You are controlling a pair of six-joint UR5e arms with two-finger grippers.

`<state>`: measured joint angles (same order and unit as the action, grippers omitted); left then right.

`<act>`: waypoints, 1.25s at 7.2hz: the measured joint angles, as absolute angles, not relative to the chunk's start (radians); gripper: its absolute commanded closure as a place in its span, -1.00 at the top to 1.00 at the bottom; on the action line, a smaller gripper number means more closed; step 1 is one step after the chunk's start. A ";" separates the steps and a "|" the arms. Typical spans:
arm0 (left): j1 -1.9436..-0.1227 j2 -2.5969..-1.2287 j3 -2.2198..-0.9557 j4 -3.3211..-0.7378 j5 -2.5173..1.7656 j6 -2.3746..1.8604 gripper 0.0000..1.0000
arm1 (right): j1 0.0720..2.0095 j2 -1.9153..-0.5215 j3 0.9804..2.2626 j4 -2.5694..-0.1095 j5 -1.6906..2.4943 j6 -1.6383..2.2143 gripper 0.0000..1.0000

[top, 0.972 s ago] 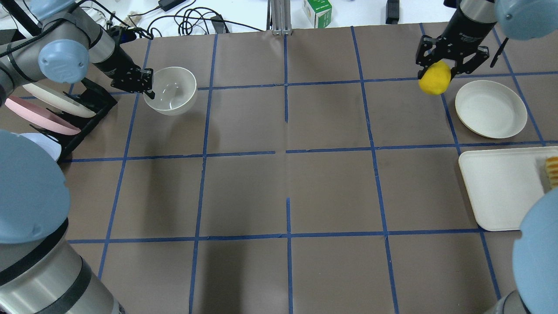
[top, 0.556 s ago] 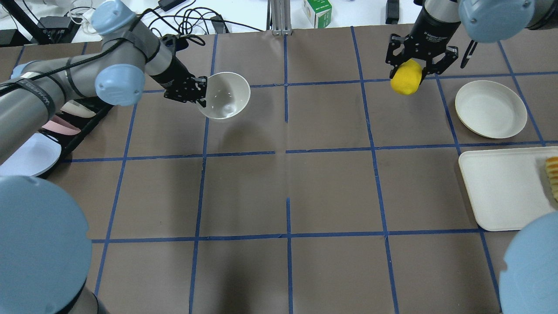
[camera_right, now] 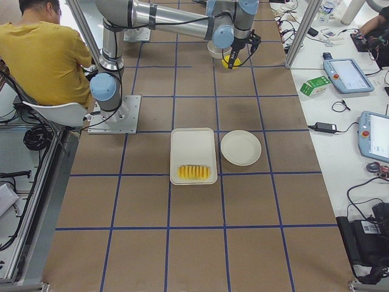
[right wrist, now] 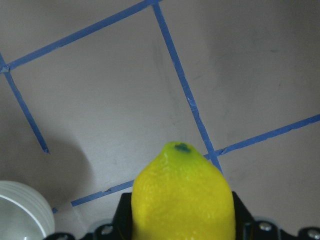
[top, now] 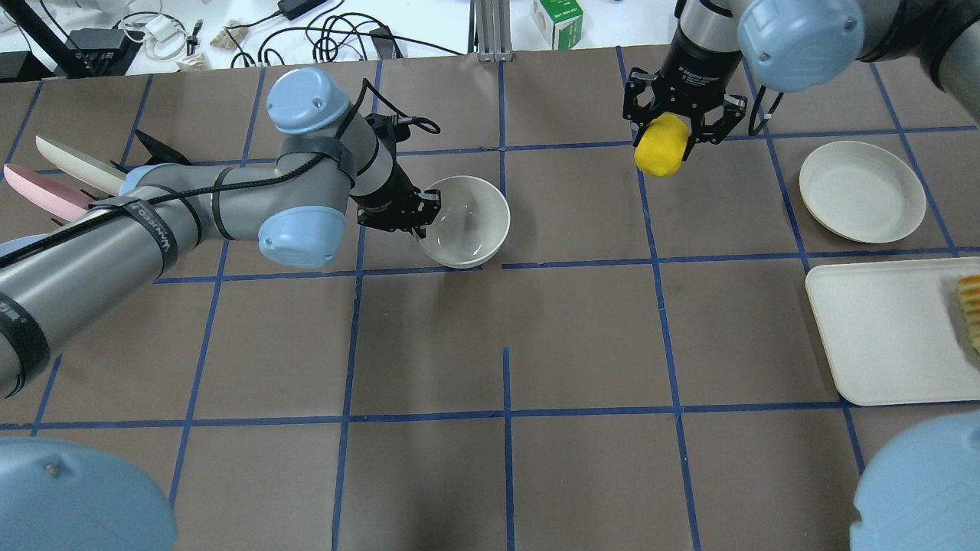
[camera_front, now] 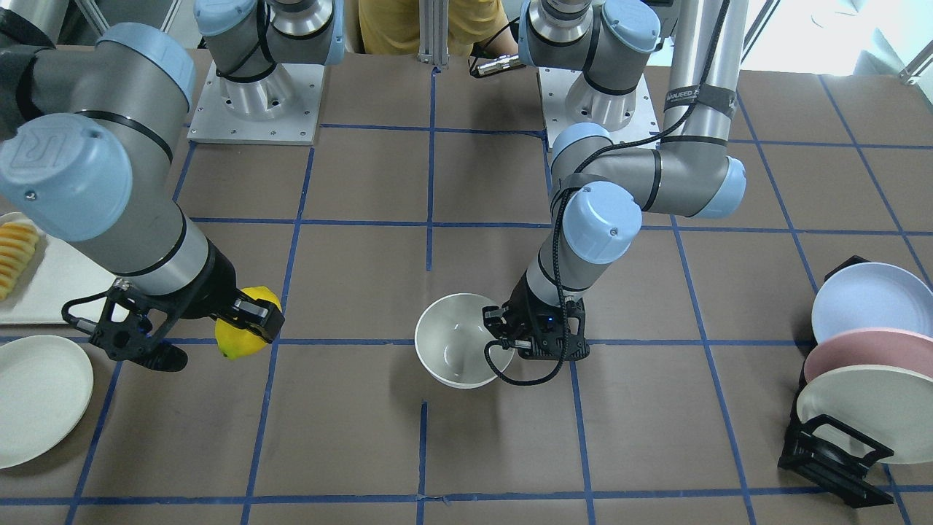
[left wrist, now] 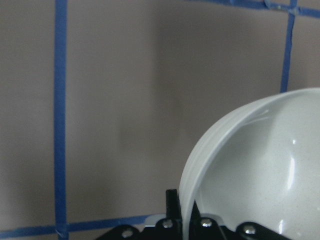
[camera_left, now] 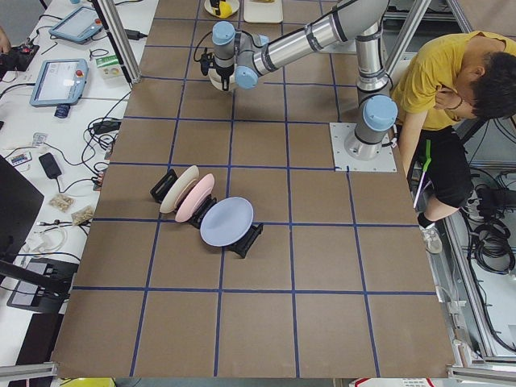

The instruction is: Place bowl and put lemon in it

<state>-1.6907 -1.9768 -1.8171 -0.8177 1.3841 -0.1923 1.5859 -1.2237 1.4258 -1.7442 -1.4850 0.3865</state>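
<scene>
The lemon (top: 660,153) is in the upper right of the overhead view, pinched across its middle by the right gripper (top: 670,134). Its long axis runs on from the gripper, and in the wrist view its dark tip points away from the wrist, toward the top of the frame. The bowl (top: 463,222) is at upper centre, just left of the middle tape line, mouth up. The left gripper (top: 423,224) is clamped on its left rim, one finger inside and one outside. Whether its base touches the table (top: 582,337) I cannot tell.

There is one lemon and one bowl. One flat plate (top: 862,191) lies at the right edge. Below it is one tray (top: 880,329) with a row of yellow slices (top: 971,306) at its right end. In the front view, three plates, blue (camera_front: 871,299), pink (camera_front: 867,350) and cream (camera_front: 867,408), stand in a black rack (camera_front: 831,452) at lower right.

A strap on the left arm carries white letters that look like "VANEED". Print on the green carton (top: 557,21) at the top is too small to read.
</scene>
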 measured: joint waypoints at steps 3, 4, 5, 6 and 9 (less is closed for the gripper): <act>-1.736 -1.991 -1.843 -0.763 1.376 -0.258 -0.22 | 1.670 -1.195 1.427 -1.847 -1.487 0.466 -1.00; -1.743 -1.993 -1.844 -0.764 1.362 -0.263 0.74 | 1.695 -1.183 1.427 -1.864 -1.488 0.481 -1.00; -1.743 -1.991 -1.843 -0.768 1.353 -0.265 1.00 | 1.711 -1.175 1.427 -1.872 -1.487 0.499 -1.00; -1.740 -1.979 -1.834 -0.785 1.351 -0.266 1.00 | 1.724 -1.165 1.427 -1.878 -1.487 0.516 -1.00; -1.694 -1.899 -1.643 -1.121 1.391 -0.189 1.00 | 1.783 -1.126 1.427 -1.920 -1.486 0.532 -1.00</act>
